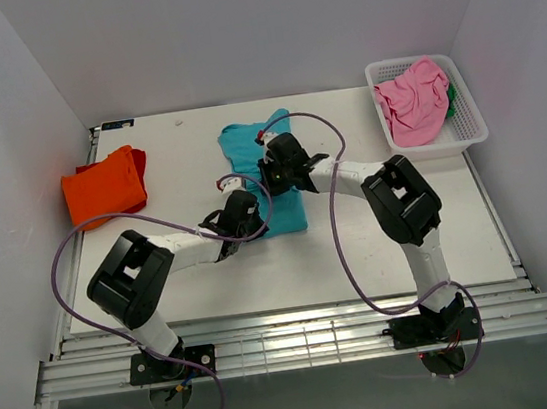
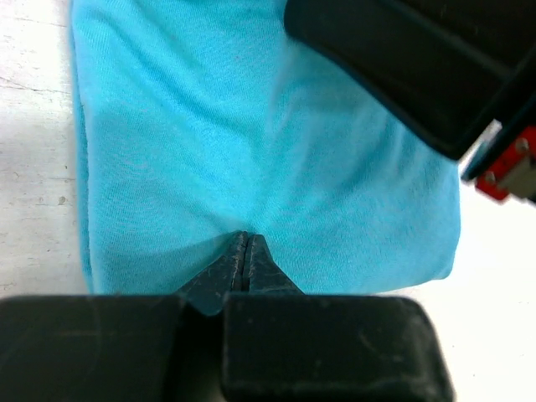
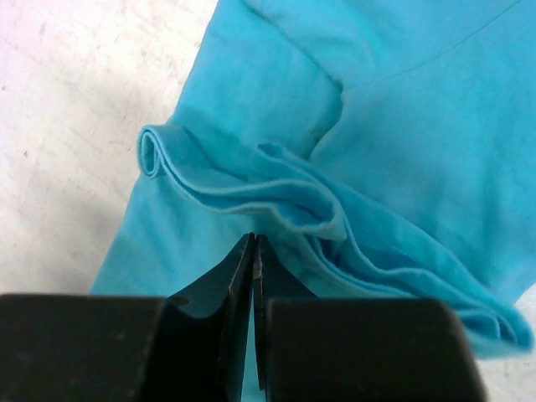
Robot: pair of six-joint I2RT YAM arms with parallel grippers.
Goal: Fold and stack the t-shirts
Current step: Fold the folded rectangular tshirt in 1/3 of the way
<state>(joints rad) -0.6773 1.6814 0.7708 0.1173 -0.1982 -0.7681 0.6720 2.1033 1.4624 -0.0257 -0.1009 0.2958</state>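
Pinching the teal t-shirt — left gripper and right gripper both clamped on its cloth.

In the basket at 2 o'clock, the green cloth is mostly buried under the pink shirt. The teal shirt's middle lies hidden under the left arm and right arm.

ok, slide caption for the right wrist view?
Right gripper shut, tips at a bunched fold of the teal shirt on the table.
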